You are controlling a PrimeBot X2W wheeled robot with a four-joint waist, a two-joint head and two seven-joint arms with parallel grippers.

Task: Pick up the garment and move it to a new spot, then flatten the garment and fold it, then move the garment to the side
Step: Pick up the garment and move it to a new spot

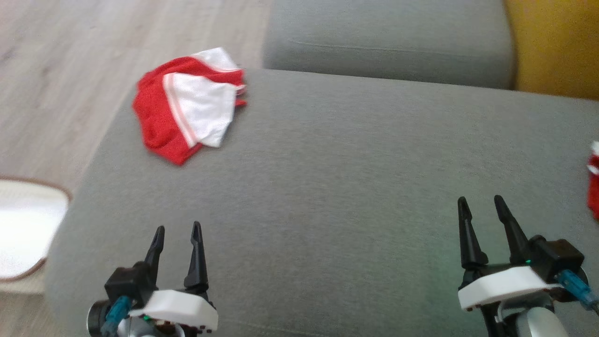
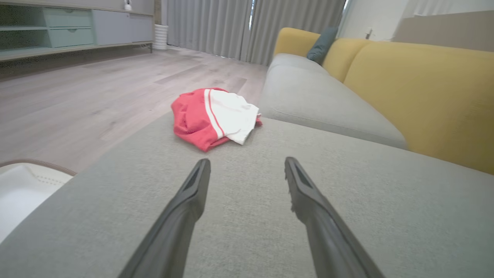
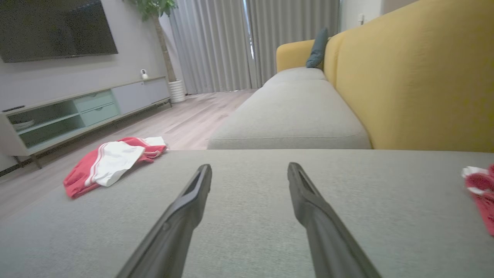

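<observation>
Jersey point(image 1: 187, 110) lies in a compact folded heap at the far-left corner of the grey seat cushion point(image 1: 327, 164), right by the edge next to the wood floor point(image 1: 56, 70), white sleeve on top. Left gripper point(image 1: 178, 226) and right gripper point(image 1: 480, 198) sit over the near side of the cushion, fingers apart, nothing between them, both well apart from the jersey. Second red cloth point(image 1: 593, 187) with white edging at the cushion's far right.
</observation>
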